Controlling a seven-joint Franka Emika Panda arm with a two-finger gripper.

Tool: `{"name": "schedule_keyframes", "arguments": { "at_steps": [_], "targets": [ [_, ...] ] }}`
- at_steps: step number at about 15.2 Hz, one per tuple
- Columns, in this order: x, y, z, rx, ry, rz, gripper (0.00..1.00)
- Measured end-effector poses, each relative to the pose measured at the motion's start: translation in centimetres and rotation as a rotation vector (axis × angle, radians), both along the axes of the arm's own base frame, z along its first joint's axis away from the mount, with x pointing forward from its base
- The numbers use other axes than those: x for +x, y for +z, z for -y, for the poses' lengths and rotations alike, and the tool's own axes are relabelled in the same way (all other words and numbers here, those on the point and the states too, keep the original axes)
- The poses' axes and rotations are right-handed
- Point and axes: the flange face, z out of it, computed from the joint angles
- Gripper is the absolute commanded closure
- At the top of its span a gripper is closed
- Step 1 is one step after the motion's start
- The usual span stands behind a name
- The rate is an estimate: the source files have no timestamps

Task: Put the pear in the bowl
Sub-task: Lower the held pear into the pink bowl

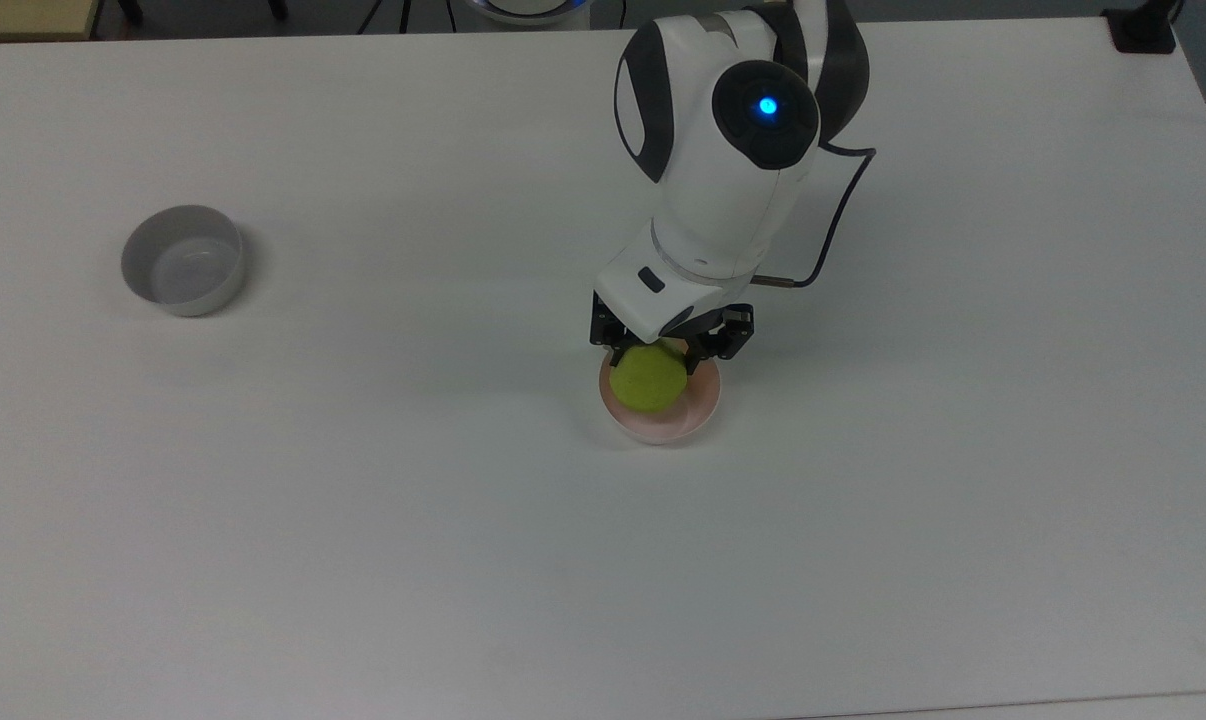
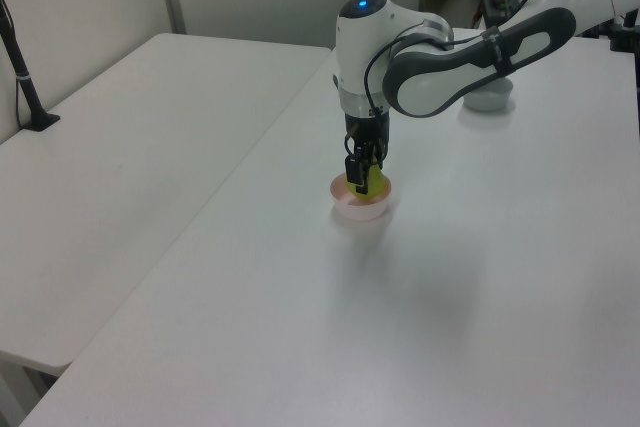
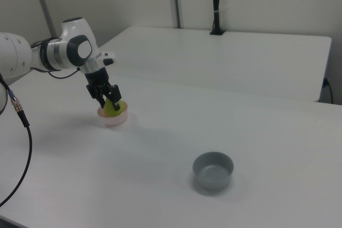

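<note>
Top view, near to far: bare white tabletop point(image 1: 363, 560) along the near edge, then the pink bowl point(image 1: 698, 412) a little right of centre, with the pear point(image 1: 648, 380) sitting low inside its rim, filling the bowl's 11 o'clock half. Tool point(image 1: 663, 352) clamped on the pear from above, black fingers point(image 1: 611, 352) on both flanks, so holding the pear, not released. Left view: pear point(image 2: 374, 180) down within the bowl point(image 2: 358, 209); whether it touches the bowl floor, cannot tell. Right view: same, tool point(image 3: 109, 99) tilted over bowl point(image 3: 113, 119), pear point(image 3: 114, 107) green between fingers. White arm point(image 1: 733, 170) rises from the tool toward 12 o'clock, blue light on its joint, black cable point(image 1: 843, 210) at its 3 o'clock. Grey bowl point(image 1: 182, 260) well apart at the pink bowl's 10 o'clock, upright.
</note>
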Motion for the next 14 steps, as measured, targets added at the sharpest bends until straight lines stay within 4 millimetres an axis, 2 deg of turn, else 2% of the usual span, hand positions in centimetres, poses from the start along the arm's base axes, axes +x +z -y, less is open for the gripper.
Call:
{"name": "schedule_keyframes", "arguments": {
  "at_steps": [1,5,8,10,12,14],
  "targets": [
    [0.0,0.0,0.0,0.0,0.0,-0.001,0.28],
    [0.1,0.0,0.0,0.002,0.001,0.008,0.13],
    [0.1,0.1,0.0,0.003,0.001,0.011,0.05],
    [0.1,0.6,0.1,0.005,0.001,0.017,0.05],
    [0.2,2.2,0.4,0.011,-0.005,0.04,0.02],
    [0.0,6.0,1.7,0.028,-0.013,0.085,0.0]
  ]
}}
